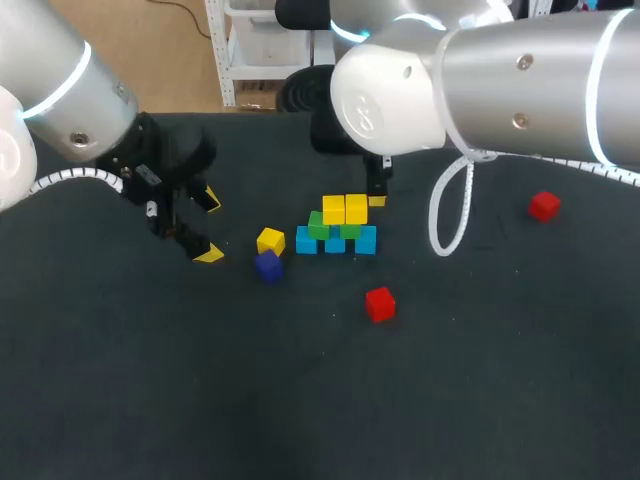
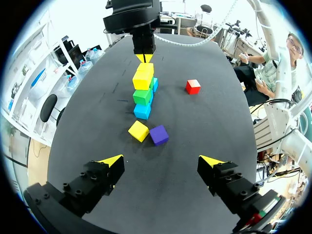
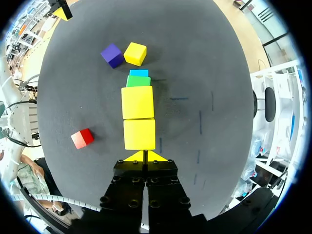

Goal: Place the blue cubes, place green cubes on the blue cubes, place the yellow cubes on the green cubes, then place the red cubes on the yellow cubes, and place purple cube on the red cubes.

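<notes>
A small pyramid stands mid-table: three blue cubes (image 1: 335, 243) in a row, two green cubes (image 1: 318, 226) on them, two yellow cubes (image 1: 345, 209) on top. My right gripper (image 1: 377, 200) is shut and empty, at the right end of the stack; its tips (image 3: 145, 156) sit at the edge of the nearer yellow cube (image 3: 139, 133). A loose yellow cube (image 1: 270, 241) and the purple cube (image 1: 267, 266) lie left of the stack. One red cube (image 1: 379, 304) lies in front, another (image 1: 544, 206) far right. My left gripper (image 1: 210, 228) is open, left of the loose cubes, holding nothing.
The dark table top (image 1: 320, 400) spreads wide in front of the stack. From my left gripper (image 2: 161, 162), the loose yellow cube (image 2: 138, 130) and purple cube (image 2: 159, 134) lie just ahead, then the stack (image 2: 142, 96) and my right gripper (image 2: 143, 57) beyond.
</notes>
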